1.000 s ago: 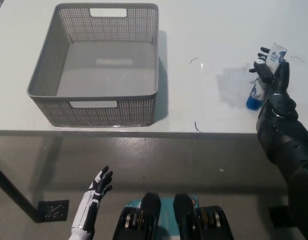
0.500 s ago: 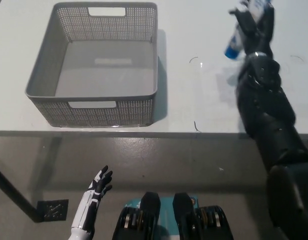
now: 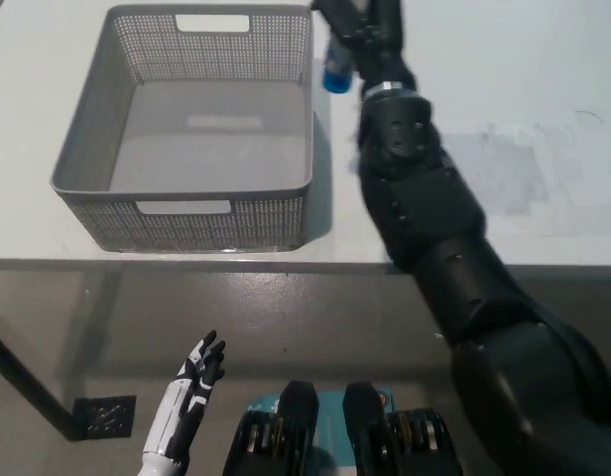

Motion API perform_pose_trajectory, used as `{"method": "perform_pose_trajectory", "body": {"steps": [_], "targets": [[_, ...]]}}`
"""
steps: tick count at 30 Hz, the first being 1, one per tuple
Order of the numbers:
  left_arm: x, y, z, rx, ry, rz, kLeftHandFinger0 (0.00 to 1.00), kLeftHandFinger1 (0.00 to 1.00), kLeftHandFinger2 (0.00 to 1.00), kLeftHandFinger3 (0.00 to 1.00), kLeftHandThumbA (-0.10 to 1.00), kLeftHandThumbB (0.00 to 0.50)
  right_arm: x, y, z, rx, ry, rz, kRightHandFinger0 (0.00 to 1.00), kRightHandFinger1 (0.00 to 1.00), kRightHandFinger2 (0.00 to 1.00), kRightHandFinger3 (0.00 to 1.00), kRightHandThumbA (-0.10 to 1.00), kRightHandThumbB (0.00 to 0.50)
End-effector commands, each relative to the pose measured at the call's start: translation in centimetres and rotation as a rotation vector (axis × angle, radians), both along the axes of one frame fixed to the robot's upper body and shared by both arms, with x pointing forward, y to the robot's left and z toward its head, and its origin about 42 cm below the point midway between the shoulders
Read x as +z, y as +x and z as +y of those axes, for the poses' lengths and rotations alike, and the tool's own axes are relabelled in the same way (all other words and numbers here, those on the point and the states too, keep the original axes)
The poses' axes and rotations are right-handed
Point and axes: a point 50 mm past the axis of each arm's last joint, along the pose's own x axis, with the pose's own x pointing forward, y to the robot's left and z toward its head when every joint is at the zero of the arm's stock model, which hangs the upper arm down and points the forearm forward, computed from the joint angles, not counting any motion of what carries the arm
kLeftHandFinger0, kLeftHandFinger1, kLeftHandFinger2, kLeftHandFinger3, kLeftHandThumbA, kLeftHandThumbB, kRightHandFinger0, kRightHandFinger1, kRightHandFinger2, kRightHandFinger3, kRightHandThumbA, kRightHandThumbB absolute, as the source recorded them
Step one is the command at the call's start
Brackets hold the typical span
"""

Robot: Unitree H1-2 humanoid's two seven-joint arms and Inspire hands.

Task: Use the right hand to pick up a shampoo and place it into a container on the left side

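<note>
Head view: shampoo point(image 3: 336, 71) was held aloft at the top edge, just beside the basket's point(image 3: 87, 213) right rim — blue cap end pointed down, long axis roughly upright, upper part hidden by the hand. Grey mesh basket sat on the white desk point(image 3: 504, 119), nothing inside. Black right hand point(image 3: 360, 30) was closed around the bottle. White left hand point(image 3: 191, 382) rested low at lower left, fingers spread — holding nothing.

You could not read any text in this view. The shampoo point(image 3: 336, 71) showed only its blue end beside the black right hand point(image 3: 363, 30), and its label was hidden. The grey container point(image 3: 186, 129) and the white counter point(image 3: 504, 119) carried no letters or numbers.
</note>
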Motion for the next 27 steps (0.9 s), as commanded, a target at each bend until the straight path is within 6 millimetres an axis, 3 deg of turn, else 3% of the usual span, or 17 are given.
{"method": "perform_pose_trajectory", "body": {"steps": [1, 6, 12, 15, 19, 21, 23, 27], "targets": [[0.7, 0.6, -0.2, -0.011, -0.019, -0.039, 1.0, 1.0, 1.0, 1.0, 0.9, 0.054, 4.5, -1.1, 4.9, 0.05, -0.055, -0.081, 0.0, 0.18, 0.58, 0.51, -0.1, 0.148], [1.0, 0.9, -0.3, -0.032, -0.005, -0.054, 1.0, 1.0, 1.0, 1.0, 0.91, 0.08, 3.4, -2.2, 8.3, 0.092, -0.091, -0.05, 0.0, 0.29, 0.75, 0.71, -0.1, 0.127], [1.3, 1.0, -0.4, -0.042, 0.01, -0.071, 1.0, 1.0, 1.0, 1.0, 0.91, 0.066, 1.6, -3.2, 10.4, 0.115, -0.137, -0.021, 0.0, 0.29, 0.76, 0.74, -0.1, 0.123], [1.4, 1.2, -0.4, -0.039, 0.01, -0.069, 1.0, 1.0, 1.0, 1.0, 0.9, 0.06, 0.5, -3.4, 10.5, 0.125, -0.148, -0.017, 0.0, 0.28, 0.72, 0.7, -0.1, 0.129], [1.6, 1.4, -0.3, -0.045, 0.016, -0.074, 1.0, 1.0, 1.0, 1.0, 0.89, 0.058, -1.2, -3.5, 10.2, 0.128, -0.179, -0.001, 0.0, 0.33, 0.75, 0.65, -0.1, 0.138], [1.7, 1.5, -0.3, -0.048, 0.021, -0.074, 1.0, 1.0, 1.0, 1.0, 0.89, 0.063, -2.3, -3.5, 9.7, 0.083, -0.256, -0.027, 0.0, 0.33, 0.76, 0.67, -0.1, 0.126], [1.8, 1.5, -0.3, -0.049, 0.031, -0.079, 1.0, 1.0, 1.0, 1.0, 0.9, 0.05, -3.2, -3.3, 9.3, 0.076, -0.281, 0.011, 0.0, 0.34, 0.77, 0.77, -0.1, 0.094], [2.0, 1.4, -0.4, -0.054, 0.055, -0.078, 1.0, 1.0, 1.0, 1.0, 0.93, 0.048, -4.6, -2.8, 7.9, 0.056, -0.313, 0.04, 0.0, 0.35, 0.77, 0.81, -0.1, 0.112]]}}
